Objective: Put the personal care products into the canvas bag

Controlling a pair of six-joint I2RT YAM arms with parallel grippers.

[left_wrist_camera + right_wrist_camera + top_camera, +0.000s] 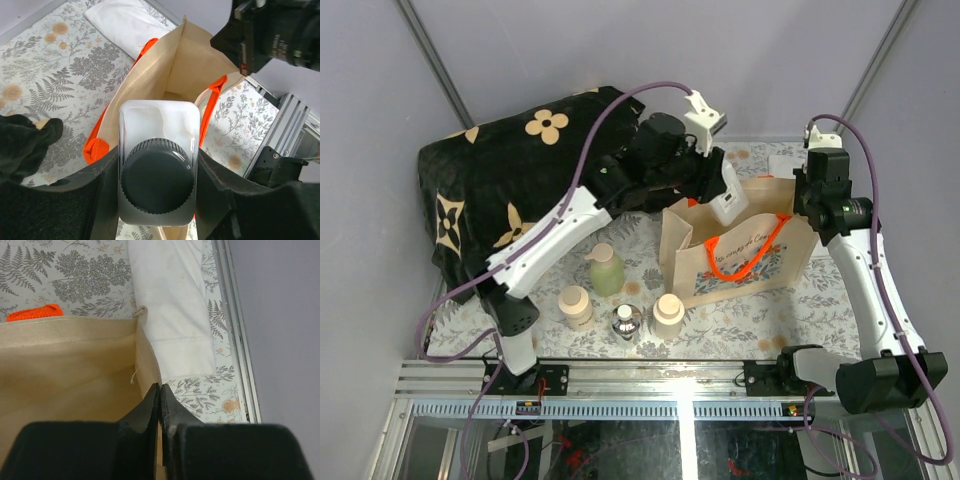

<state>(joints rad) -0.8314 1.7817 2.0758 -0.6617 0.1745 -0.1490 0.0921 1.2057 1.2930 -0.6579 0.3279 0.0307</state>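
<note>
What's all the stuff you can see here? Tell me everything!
canvas bag: one, beige with orange handles, standing open mid-table
white bottle: one, dark cap, held over the bag's mouth
green bottle: one, pale, left of the bag
cream bottles: two, table front
clear bottle: one, small, between the cream ones
blanket: one, black with cream flowers, back left
white cloth: one, behind the bag
left hand: one, black, gripping the white bottle
right hand: one, black, pinching the bag's rim
</note>
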